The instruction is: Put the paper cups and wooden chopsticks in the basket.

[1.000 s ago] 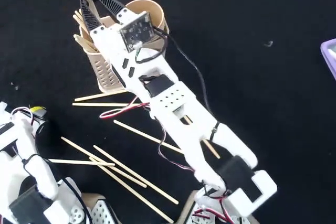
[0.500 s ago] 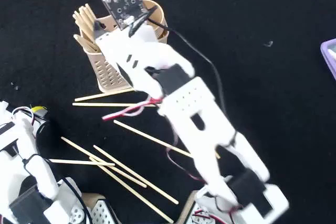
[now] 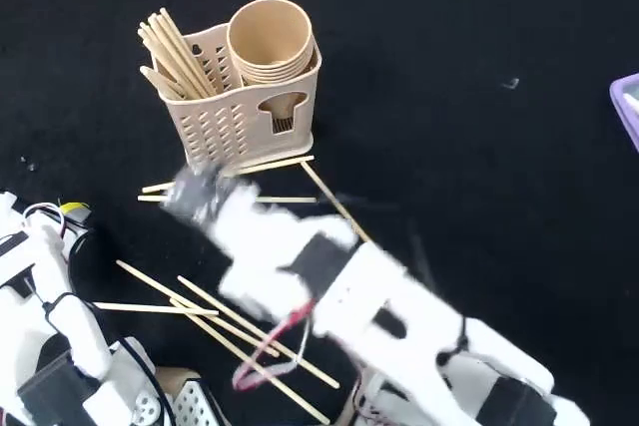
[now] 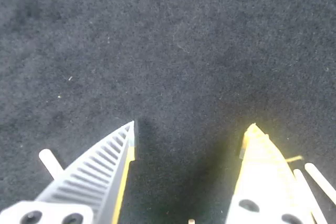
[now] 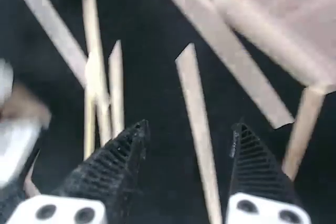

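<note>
Standing on the far part of the black table, the basket holds a nested stack of paper cups in one compartment. A bundle of wooden chopsticks fills the compartment beside it. Loose chopsticks lie on the table in front of the basket, a few just beside its base and others farther from it. The right hand hangs over these sticks in front of the basket, its fingers spread wide and gripping nothing. One chopstick lies on the table beneath it, running through the gap between the fingertips. The left hand is well apart from the basket, low over bare table, also spread wide and empty. A chopstick end lies just outside its fingers.
</note>
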Action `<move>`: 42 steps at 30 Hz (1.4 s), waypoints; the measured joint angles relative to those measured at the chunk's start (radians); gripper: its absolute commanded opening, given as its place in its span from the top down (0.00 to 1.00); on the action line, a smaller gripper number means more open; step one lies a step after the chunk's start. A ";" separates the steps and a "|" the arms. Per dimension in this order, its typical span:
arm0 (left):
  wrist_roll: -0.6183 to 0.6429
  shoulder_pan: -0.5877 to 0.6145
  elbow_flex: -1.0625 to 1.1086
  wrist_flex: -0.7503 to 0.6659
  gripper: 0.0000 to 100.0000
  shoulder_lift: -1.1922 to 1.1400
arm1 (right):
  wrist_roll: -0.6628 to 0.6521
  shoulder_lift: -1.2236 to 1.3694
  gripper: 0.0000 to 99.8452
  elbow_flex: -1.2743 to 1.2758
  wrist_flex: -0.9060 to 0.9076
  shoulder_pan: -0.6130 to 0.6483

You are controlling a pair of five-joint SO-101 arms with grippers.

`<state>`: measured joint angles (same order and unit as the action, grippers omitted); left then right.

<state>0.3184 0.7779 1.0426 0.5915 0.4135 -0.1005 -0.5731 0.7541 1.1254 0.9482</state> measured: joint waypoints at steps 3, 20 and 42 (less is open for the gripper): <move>0.000 0.000 0.000 0.000 0.68 0.000 | 0.000 0.000 0.75 0.183 -0.170 0.069; 0.002 0.032 0.000 0.000 0.68 0.000 | 0.003 0.044 0.75 0.477 -0.523 0.262; 0.000 0.040 0.000 0.000 0.68 0.000 | 0.003 0.390 0.99 0.140 -0.307 0.091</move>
<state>0.3184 0.8178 1.0426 0.5915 0.4135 -0.0974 -0.1834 0.8938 0.8186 1.0388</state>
